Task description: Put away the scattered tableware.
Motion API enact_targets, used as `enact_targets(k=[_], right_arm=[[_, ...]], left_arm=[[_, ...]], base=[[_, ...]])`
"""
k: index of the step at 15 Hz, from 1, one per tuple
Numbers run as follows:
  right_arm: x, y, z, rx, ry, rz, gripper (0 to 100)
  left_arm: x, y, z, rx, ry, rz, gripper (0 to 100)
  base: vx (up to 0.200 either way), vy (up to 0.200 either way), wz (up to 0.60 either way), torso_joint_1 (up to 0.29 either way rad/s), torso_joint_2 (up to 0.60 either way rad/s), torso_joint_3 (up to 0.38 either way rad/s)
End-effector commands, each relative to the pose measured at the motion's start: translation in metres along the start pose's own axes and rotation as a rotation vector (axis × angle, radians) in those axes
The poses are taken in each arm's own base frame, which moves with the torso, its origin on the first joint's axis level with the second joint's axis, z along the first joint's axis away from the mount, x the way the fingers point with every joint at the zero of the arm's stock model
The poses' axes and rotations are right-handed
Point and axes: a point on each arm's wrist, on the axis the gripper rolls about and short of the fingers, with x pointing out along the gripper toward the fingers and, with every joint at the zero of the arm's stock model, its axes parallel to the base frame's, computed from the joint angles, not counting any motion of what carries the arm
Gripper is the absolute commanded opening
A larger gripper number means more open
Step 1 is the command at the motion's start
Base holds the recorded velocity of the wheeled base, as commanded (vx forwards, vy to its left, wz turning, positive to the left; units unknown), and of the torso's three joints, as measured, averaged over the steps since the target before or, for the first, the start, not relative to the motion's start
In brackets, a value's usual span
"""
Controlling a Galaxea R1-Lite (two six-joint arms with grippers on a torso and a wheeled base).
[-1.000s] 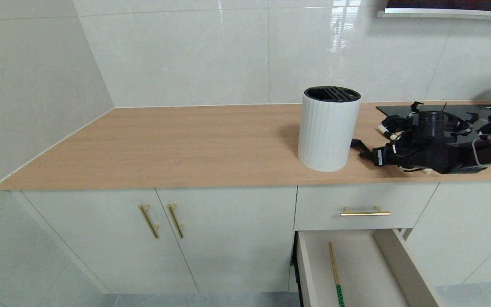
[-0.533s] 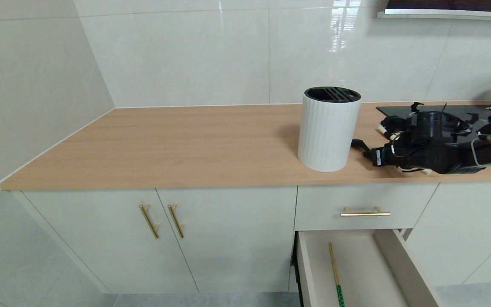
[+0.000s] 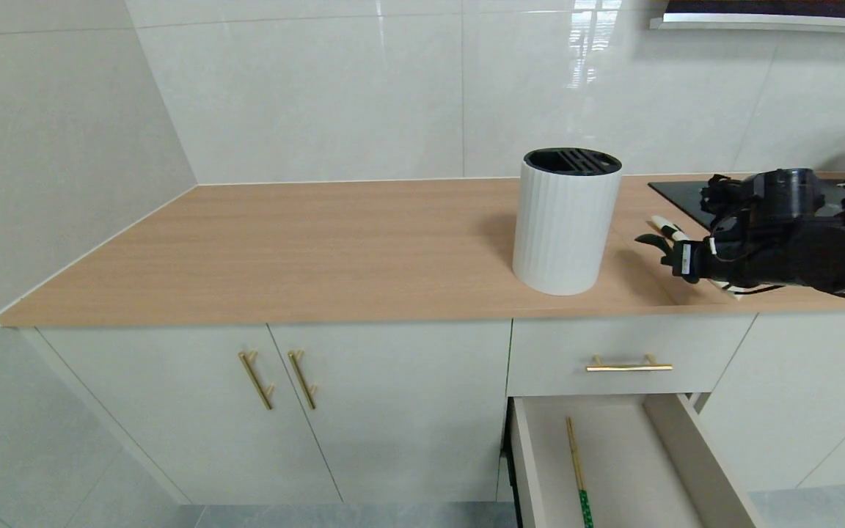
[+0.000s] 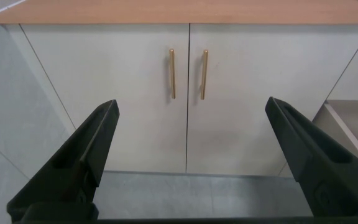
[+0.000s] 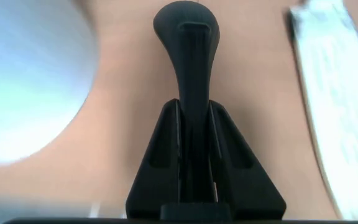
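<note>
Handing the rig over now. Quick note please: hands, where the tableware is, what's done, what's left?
Left hand: open, empty, low in front of the cupboard doors.
Right hand: shut on a black handle, over the counter, right of the white holder.
Done: a chopstick lies in the open drawer.
Left: stow the held piece, then the white piece lying on the counter by the stove; probably shut the drawer after.

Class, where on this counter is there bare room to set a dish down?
Bare: the counter from the left wall to the holder. Crowded: right of the holder, with the right gripper, a white utensil and the hob.
</note>
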Motion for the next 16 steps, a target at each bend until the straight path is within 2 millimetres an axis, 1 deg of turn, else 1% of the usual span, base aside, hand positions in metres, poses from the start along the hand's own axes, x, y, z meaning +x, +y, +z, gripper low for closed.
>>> enact_targets(k=[1, 2, 3, 4, 5, 7, 8, 11, 15, 16], right_arm=[[-0.081, 0.01, 0.001, 0.04, -0.049, -0.003, 0], [-0.097, 0.011, -0.008, 0.052, -0.037, -0.037, 0], [-0.102, 0.012, -0.013, 0.05, -0.033, -0.056, 0], [-0.116, 0.017, -0.025, 0.043, -0.019, -0.086, 0], [-0.137, 0.024, -0.041, 0.03, -0.006, -0.072, 0], [-0.167, 0.038, -0.062, 0.003, 0.001, -0.028, 0], [-0.176, 0.042, -0.071, -0.01, 0.009, -0.017, 0], [-0.187, 0.049, -0.087, -0.04, 0.028, 0.005, 0], [-0.18, 0.049, -0.094, -0.044, 0.072, 0.0, 0], [-0.177, 0.05, -0.099, -0.057, 0.096, 0.006, 0]], left_arm=[[0.0, 0.0, 0.0, 0.0, 0.0, 0.0, 100], [0.0, 0.0, 0.0, 0.0, 0.0, 0.0, 100], [0.0, 0.0, 0.0, 0.0, 0.0, 0.0, 100], [0.0, 0.0, 0.0, 0.0, 0.0, 0.0, 100], [0.0, 0.0, 0.0, 0.0, 0.0, 0.0, 100], [0.0, 0.0, 0.0, 0.0, 0.0, 0.0, 100], [0.0, 0.0, 0.0, 0.0, 0.0, 0.0, 100], [0.0, 0.0, 0.0, 0.0, 0.0, 0.0, 100], [0.0, 0.0, 0.0, 0.0, 0.0, 0.0, 100], [0.0, 0.0, 0.0, 0.0, 0.0, 0.0, 100]], base=[[0.0, 0.0, 0.0, 0.0, 0.0, 0.0], [0.0, 0.0, 0.0, 0.0, 0.0, 0.0], [0.0, 0.0, 0.0, 0.0, 0.0, 0.0], [0.0, 0.0, 0.0, 0.0, 0.0, 0.0], [0.0, 0.0, 0.0, 0.0, 0.0, 0.0], [0.0, 0.0, 0.0, 0.0, 0.0, 0.0], [0.0, 0.0, 0.0, 0.0, 0.0, 0.0], [0.0, 0.0, 0.0, -0.108, 0.25, 0.154], [0.0, 0.0, 0.0, -0.188, 0.47, 0.273], [0.0, 0.0, 0.0, -0.188, 0.48, 0.29]])
